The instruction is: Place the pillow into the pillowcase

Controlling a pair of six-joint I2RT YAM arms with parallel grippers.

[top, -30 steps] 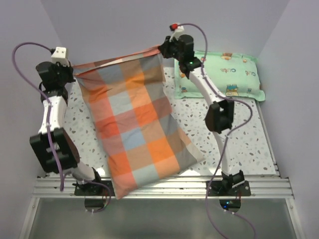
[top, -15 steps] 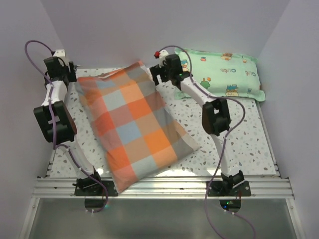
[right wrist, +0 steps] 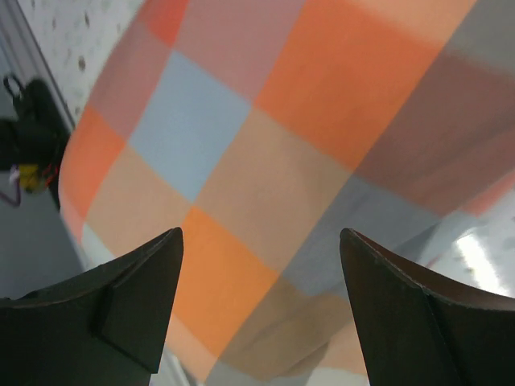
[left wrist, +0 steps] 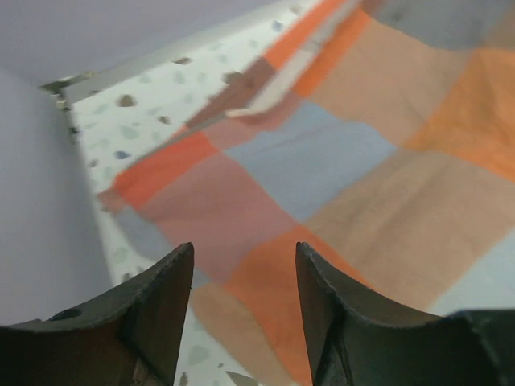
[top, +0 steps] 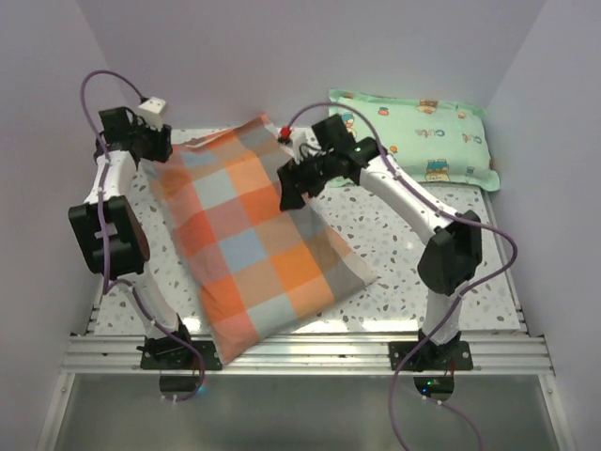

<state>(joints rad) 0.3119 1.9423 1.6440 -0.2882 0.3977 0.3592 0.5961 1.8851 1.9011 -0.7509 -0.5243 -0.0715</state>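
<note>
The case (top: pixel 258 249) lies flat on the table (top: pixel 404 254), running diagonally from the far left corner to the near edge. It looks flat and empty along its whole length. The pillow itself lies outside it, at the far right. At the far end of the case a folded hem shows in the left wrist view, ahead of the fingers.

The left pincer (left wrist: pixel 241 257) hangs over the far left corner of the case. Its fingers stand partly apart with nothing between them, and plaid cloth lies below and ahead of it. Bare speckled table and the left wall are on its left.

The right pincer (right wrist: pixel 261 233) hangs over the right long edge of the case, in its far half. Its fingers are spread wide and grip nothing. Cloth fills the space beneath it, with a strip of table at the case's edge to one side.

Behind and to the right of the right pincer, a mint-green pillow (top: pixel 423 136) with cartoon prints lies against the back wall (top: pixel 282 47), apart from the case.

The table is white with dark speckles. A metal rail (top: pixel 310 352) runs along its near edge, where both arms are bolted. Plain pale lilac walls close in the back and both sides.
</note>
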